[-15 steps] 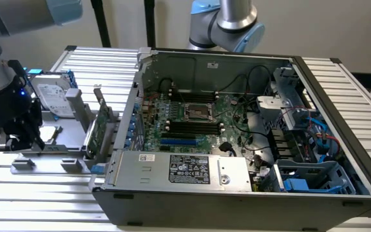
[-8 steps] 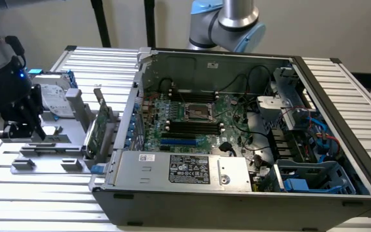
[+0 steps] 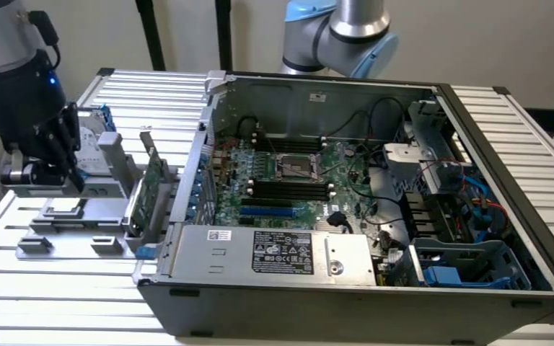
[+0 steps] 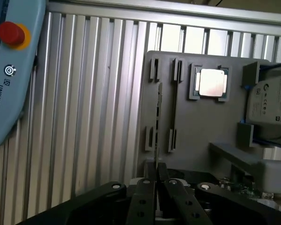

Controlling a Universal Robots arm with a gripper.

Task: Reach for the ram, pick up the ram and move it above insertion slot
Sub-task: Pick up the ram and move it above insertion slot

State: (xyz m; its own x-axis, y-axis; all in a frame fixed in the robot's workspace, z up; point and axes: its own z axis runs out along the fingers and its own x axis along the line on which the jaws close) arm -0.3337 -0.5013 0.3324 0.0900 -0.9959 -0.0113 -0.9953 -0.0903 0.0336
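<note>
**Ram pinched above the parts tray**

At the exterior view's left, above the grey tray (image 3: 70, 231) on the table (image 3: 55, 288), the jaws are pinching the ram (image 4: 156, 164), which is showing edge-on between them in the wrist view. Just beside them, a green card (image 3: 152, 189) is standing in the tray. Further right, the open computer case (image 3: 354, 303) is lying with its black memory slots (image 3: 291, 189) well apart from the ram.
</note>
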